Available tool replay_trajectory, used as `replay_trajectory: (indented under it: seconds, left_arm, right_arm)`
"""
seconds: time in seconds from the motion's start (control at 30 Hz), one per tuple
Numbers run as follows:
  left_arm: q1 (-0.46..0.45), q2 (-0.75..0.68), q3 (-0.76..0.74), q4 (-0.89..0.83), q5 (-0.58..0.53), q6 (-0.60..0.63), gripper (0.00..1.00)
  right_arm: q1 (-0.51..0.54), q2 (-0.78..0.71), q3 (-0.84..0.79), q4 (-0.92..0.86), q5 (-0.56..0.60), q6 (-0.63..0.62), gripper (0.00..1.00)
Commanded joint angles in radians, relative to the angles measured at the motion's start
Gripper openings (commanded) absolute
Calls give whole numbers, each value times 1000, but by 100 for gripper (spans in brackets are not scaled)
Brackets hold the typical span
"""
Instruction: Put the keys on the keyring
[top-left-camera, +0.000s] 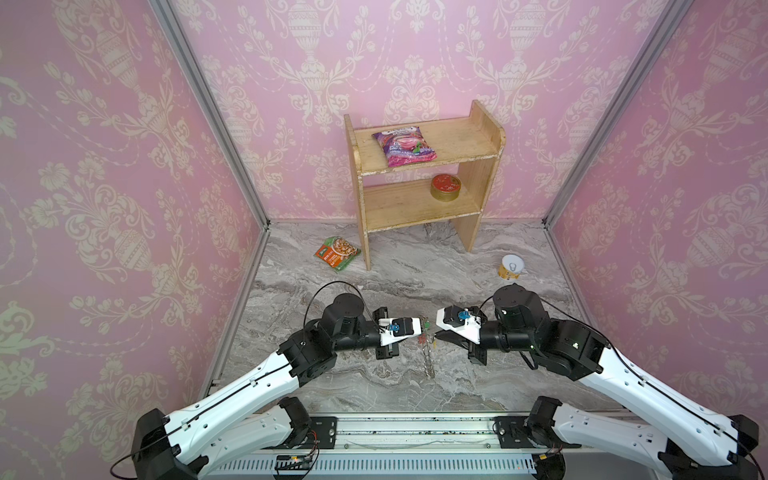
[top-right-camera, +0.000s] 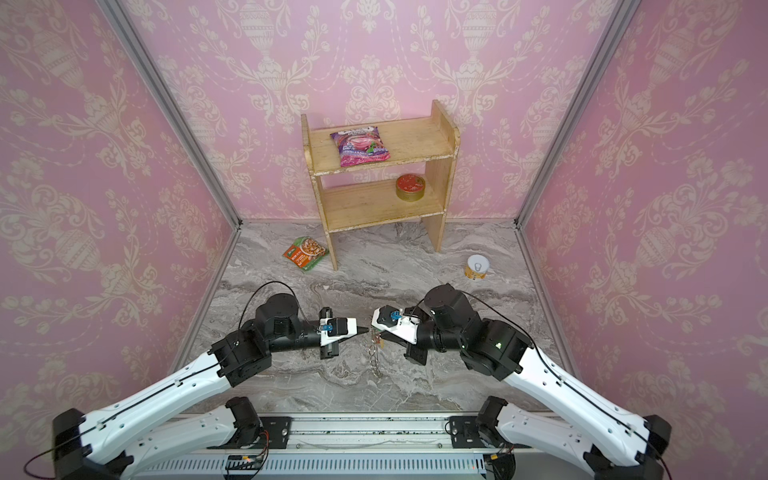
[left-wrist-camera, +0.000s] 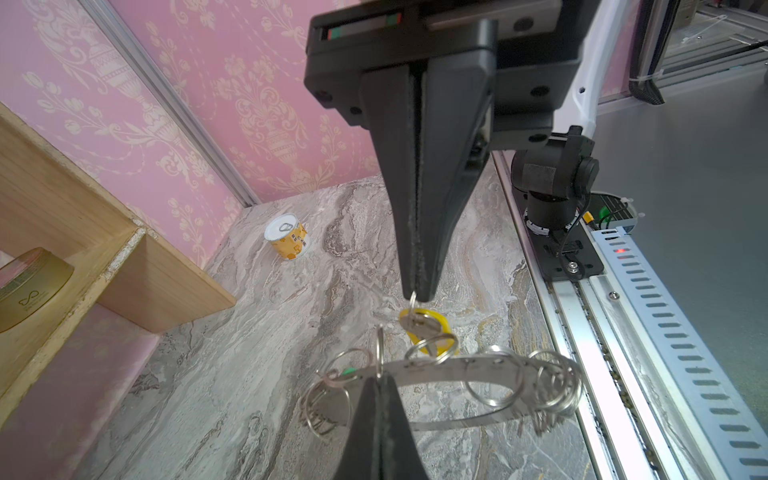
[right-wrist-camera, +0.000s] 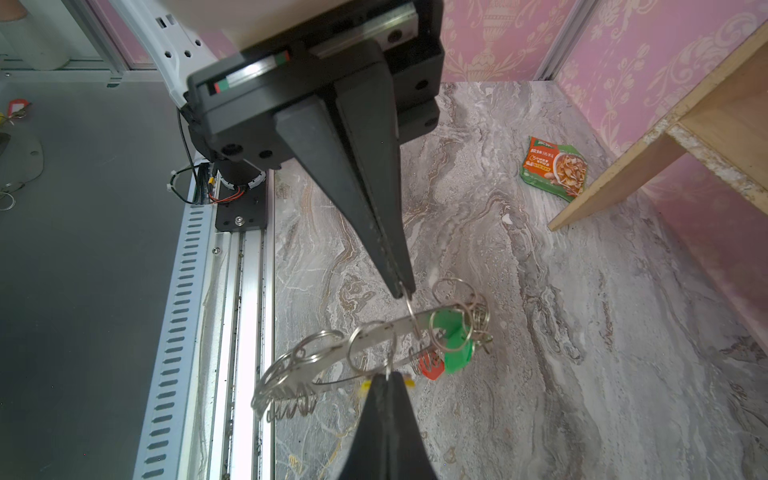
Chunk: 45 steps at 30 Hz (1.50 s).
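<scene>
My left fingers (left-wrist-camera: 365, 428) are clenched on a wire loop (left-wrist-camera: 380, 347) of the keyring (left-wrist-camera: 453, 365), which hangs over the tabletop's (top-left-camera: 374, 270) 6 o'clock half, while my right fingers (right-wrist-camera: 374, 424), at its 3 o'clock, grasp the yellow-tagged key (left-wrist-camera: 417, 324) by its small ring (left-wrist-camera: 412, 301).

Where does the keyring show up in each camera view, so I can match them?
Top view: keyring edge-on, lower middle.
Top view: keyring edge-on, lower middle too.
Left wrist: keyring beside the yellow tag.
Right wrist: keyring beside the green tag.
Shared landmark: the wooden shelf.
</scene>
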Motion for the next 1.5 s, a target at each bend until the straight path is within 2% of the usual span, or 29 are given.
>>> replay_trajectory:
  seconds: [0.0,1.03,1.23,1.47]
  left_arm:
    - [4,-17,-11,57,54,7,0]
    - [6,-38,-21,47,48,10,0]
    - [6,-39,-20,52,47,8,0]
    - [6,-46,-20,50,37,12,0]
  right_arm:
    - [-4,8,19,27,30,-19,0]
    - [-14,-23,9,58,63,-21,0]
    - [-17,-10,18,51,4,-19,0]
    - [-17,-3,24,32,-13,-19,0]
